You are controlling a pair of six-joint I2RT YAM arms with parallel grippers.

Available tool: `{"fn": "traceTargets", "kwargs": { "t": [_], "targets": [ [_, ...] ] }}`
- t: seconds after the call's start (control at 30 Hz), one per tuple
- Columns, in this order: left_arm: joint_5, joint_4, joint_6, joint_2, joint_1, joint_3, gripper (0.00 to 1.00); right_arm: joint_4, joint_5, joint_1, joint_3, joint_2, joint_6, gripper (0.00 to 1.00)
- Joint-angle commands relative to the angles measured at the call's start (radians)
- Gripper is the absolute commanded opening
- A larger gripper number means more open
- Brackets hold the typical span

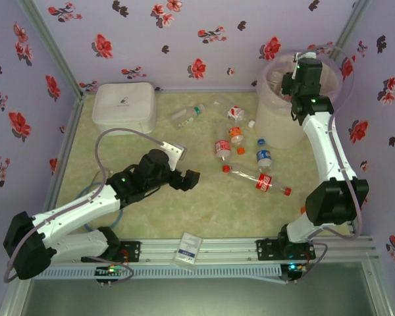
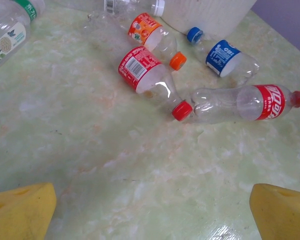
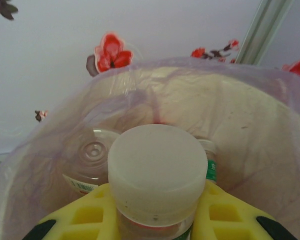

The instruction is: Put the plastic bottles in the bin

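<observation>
You hold a white-capped bottle [image 3: 157, 175] in your right gripper [image 3: 155, 222]. Its cap is round, matt and smooth, and its clear body sits between the two yellow ribbed pads [image 3: 80, 217], which close on it from both sides. The bottle is directly over the mouth of the bin [image 3: 260, 130], a big round translucent bucket with a thin, wrinkled plastic liner [image 3: 140, 95]. Inside the bin, a second bottle [image 3: 90, 155] shows its clear, ringed bottom.

From above, the right gripper [image 1: 301, 72] is over the bin [image 1: 276, 125].

The other bottles lie on the table [image 2: 115, 160], a glossy pale green marbled surface, on the near left side of the bin. A long bottle [image 2: 245, 102] with a red label and red cap is dented. A red-labelled bottle [image 2: 150, 77] touches it with its red cap. An orange-labelled bottle [image 2: 155, 35] and a blue-labelled bottle [image 2: 222, 55] lie closer to the bin.

Your left gripper [image 1: 187, 179] is farther from the bin than these bottles, and it is wide open and holds nothing. Its yellow fingers [image 2: 20, 212] are well apart from every bottle.

A flat white box [image 1: 124, 107] with rounded corners is far to the left of the bin.
</observation>
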Motion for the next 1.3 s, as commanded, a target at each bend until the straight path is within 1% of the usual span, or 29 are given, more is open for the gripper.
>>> {"fn": "traceTargets", "kwargs": {
  "t": [0.0, 0.17, 0.2, 0.27, 0.3, 0.43, 0.53, 0.67, 0.73, 0.83, 0.97, 1.07, 1.2, 1.27],
  "targets": [
    [-0.018, -0.065, -0.008, -0.014, 0.014, 0.039, 1.00, -0.123, -0.021, -0.028, 0.019, 0.059, 0.067, 0.00],
    [-0.017, -0.093, -0.016, -0.019, 0.031, 0.046, 1.00, -0.092, -0.023, -0.063, -0.028, 0.081, 0.091, 0.00],
    [-0.018, -0.090, -0.020, -0.017, 0.032, 0.045, 1.00, -0.103, -0.030, -0.074, -0.021, 0.095, 0.096, 0.04],
    [-0.018, -0.087, -0.028, -0.008, 0.039, 0.048, 1.00, -0.125, -0.047, -0.093, -0.004, 0.117, 0.097, 0.21],
    [-0.018, -0.087, -0.031, -0.003, 0.042, 0.051, 1.00, -0.135, -0.055, -0.099, 0.004, 0.125, 0.096, 0.28],
    [-0.018, -0.102, -0.041, 0.023, 0.065, 0.077, 1.00, -0.159, -0.066, -0.111, 0.042, 0.127, 0.085, 0.50],
    [-0.018, -0.110, -0.055, 0.036, 0.087, 0.097, 1.00, -0.186, -0.066, -0.112, 0.084, 0.115, 0.077, 0.61],
    [-0.016, -0.113, -0.068, 0.048, 0.115, 0.115, 1.00, -0.212, -0.073, -0.112, 0.130, 0.093, 0.070, 0.71],
    [-0.017, -0.120, -0.071, 0.059, 0.136, 0.127, 1.00, -0.231, -0.075, -0.112, 0.160, 0.086, 0.062, 0.78],
    [-0.004, -0.134, -0.043, 0.092, 0.172, 0.161, 1.00, -0.261, -0.085, -0.112, 0.196, 0.063, 0.057, 0.87],
    [0.020, -0.160, 0.036, 0.188, 0.223, 0.246, 1.00, -0.279, -0.089, -0.112, 0.223, 0.005, 0.053, 0.94],
    [0.046, -0.167, 0.116, 0.297, 0.269, 0.329, 1.00, -0.306, -0.099, -0.112, 0.233, -0.049, 0.046, 0.98],
    [0.066, -0.194, 0.228, 0.491, 0.334, 0.484, 1.00, -0.341, -0.144, -0.112, 0.206, -0.144, 0.066, 0.99],
    [0.072, -0.205, 0.274, 0.593, 0.360, 0.564, 1.00, -0.361, -0.196, -0.111, 0.167, -0.205, 0.096, 0.99]
  ]
}}
